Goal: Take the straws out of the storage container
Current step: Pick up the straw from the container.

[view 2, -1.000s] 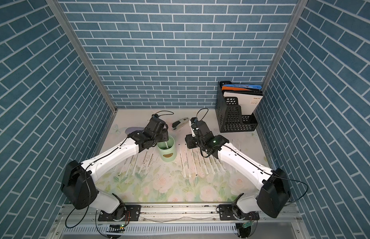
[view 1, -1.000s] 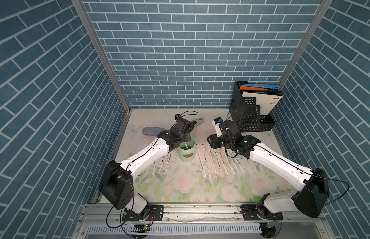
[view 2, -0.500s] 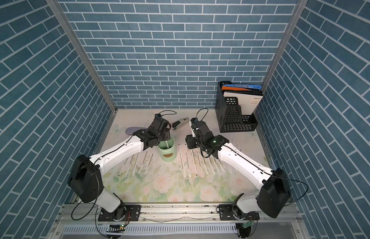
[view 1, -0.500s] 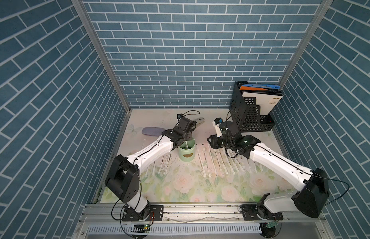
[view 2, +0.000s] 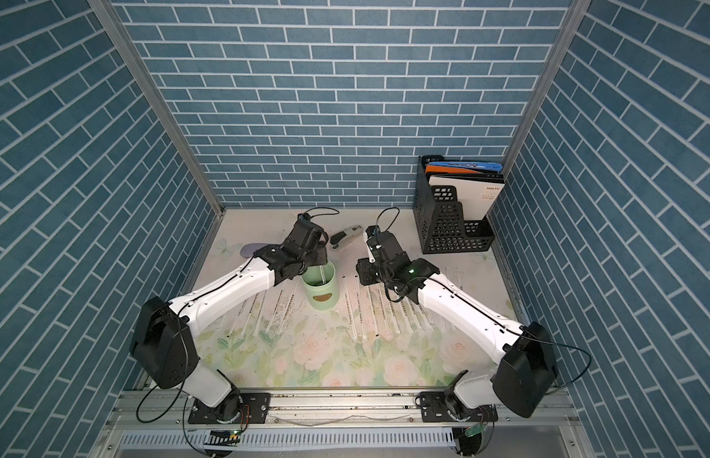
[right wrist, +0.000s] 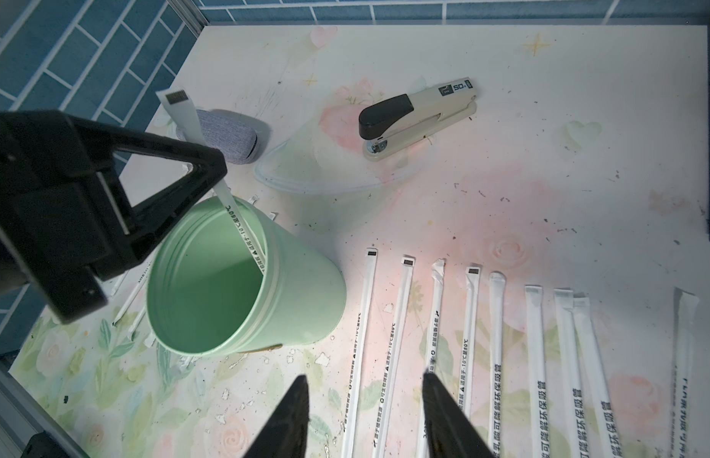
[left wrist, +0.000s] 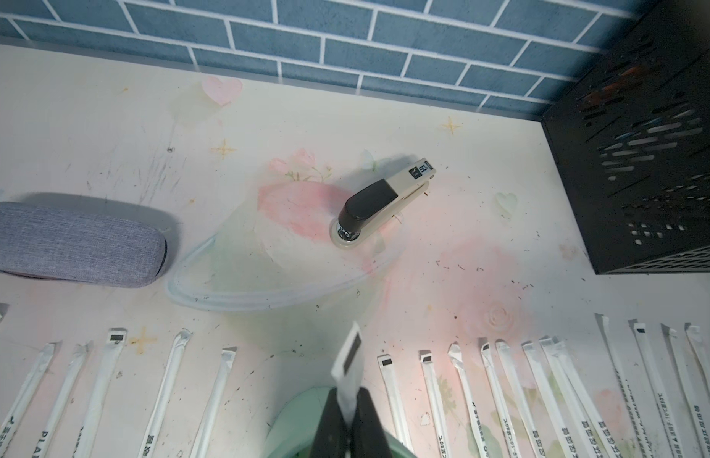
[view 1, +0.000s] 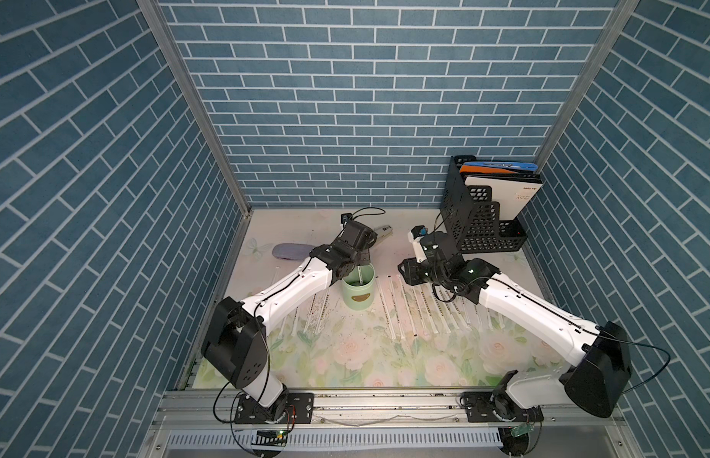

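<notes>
Straws (view 1: pixel 317 313) in white paper with dark letters lie flat in a row on the left side of the flowery table mat (view 1: pixel 345 357), side by side. Behind them, near the left wall, lies a grey cloth glasses case (left wrist: pixel 74 244), shut. Next comes the left pincer (left wrist: pixel 347 396), which hangs right over the storage container (view 1: pixel 359 295). Its two black fingers (left wrist: pixel 329 420) are squeezed tight on one straw (left wrist: pixel 350 357), a little below the top end with the small black mark. The lower part of this straw reaches down inside the container, close along the inner wall, as the right wrist view shows. The storage container is a pale mint-green round cup with a brown oval label. It stands upright on the mat between the two arms. That one pinched straw is all that shows inside it; the rest is plain green wall. Behind the cup a beige and black stapler (left wrist: pixel 385 202) lies on its own. To the right of the cup is a longer row of straws (view 1: pixel 424 313), flat on the mat, close together, some touching. The right pincer (right wrist: pixel 364 376) hovers above this row with its fingers spread apart and nothing between them. Far right, at the back, stands a black file holder (view 1: pixel 480 230) full of little holes. In it stand folders (view 1: pixel 500 186), blue, orange and white, all upright.
</notes>
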{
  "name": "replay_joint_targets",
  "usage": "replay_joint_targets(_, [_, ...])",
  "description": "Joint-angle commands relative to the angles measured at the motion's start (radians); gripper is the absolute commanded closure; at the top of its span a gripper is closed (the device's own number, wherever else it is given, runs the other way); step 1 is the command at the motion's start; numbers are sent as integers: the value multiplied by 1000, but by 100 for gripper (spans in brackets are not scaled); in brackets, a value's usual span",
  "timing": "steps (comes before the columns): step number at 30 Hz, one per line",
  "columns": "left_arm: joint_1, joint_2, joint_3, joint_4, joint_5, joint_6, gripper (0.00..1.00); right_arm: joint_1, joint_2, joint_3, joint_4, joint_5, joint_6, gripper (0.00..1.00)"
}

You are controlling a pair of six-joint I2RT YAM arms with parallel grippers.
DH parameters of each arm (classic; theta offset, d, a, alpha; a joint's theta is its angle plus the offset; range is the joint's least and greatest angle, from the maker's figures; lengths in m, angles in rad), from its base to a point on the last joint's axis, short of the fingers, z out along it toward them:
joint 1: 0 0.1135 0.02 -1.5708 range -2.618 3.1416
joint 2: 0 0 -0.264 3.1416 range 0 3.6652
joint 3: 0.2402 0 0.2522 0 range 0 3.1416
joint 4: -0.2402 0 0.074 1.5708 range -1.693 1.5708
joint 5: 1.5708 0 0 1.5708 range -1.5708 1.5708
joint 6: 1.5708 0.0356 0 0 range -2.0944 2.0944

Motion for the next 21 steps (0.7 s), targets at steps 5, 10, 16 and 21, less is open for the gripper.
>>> replay_joint_targets(5, [-4, -20, 61, -53, 8, 31, 100, -5, 0, -4, 1, 7, -3, 54])
replay_joint_targets(10, [-5, -28, 117, -100, 20, 49, 100, -4, 3, 1, -1, 8, -3, 54])
replay_joint_targets(16, [-5, -57, 190, -168, 18, 79, 100, -5, 2, 7, 0, 7, 0, 54])
replay_joint_targets(21, [-5, -72, 270, -243, 16, 117, 100, -5, -4, 4, 5, 9, 3, 54])
